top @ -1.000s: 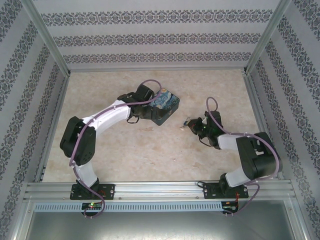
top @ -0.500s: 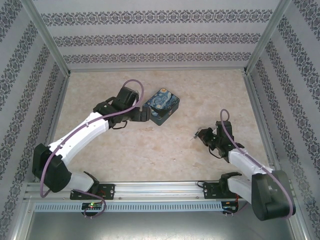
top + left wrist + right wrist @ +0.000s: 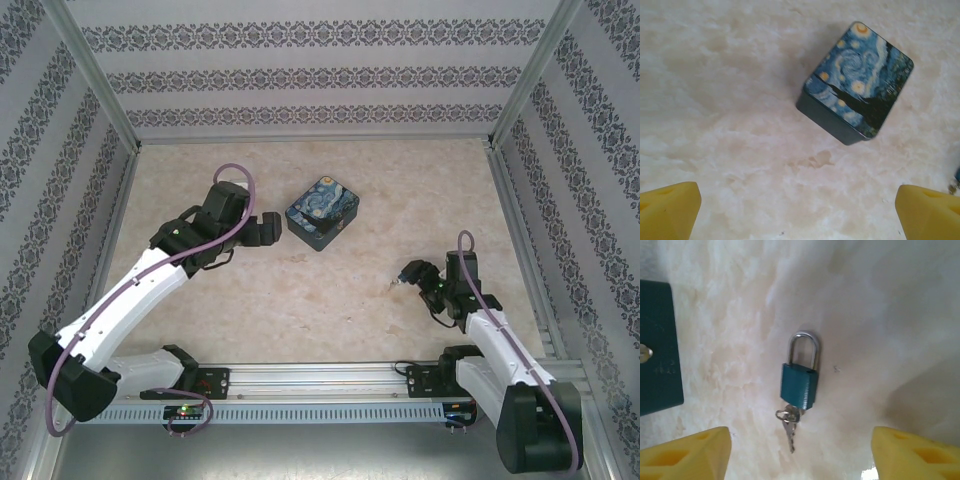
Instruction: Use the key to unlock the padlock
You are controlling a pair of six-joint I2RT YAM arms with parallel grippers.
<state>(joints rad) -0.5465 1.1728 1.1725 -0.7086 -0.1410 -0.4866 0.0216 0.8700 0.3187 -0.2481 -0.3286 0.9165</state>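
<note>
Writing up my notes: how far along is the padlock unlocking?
Done: key seems placed at the padlock's base. In hand: nothing; left gripper and right gripper are open, padlock lying on the table. Left: nothing, the shackle looks open.

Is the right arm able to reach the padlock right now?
Probably yes: the padlock lies on the table just ahead of the right gripper, jaws open, nothing covering it.

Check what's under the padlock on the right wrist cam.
The padlock lies flat on the pale marbled tabletop. The key sticks out past its bottom end. The patch beneath the body and the keyhole are covered, so I can't tell if the key is inserted.
</note>
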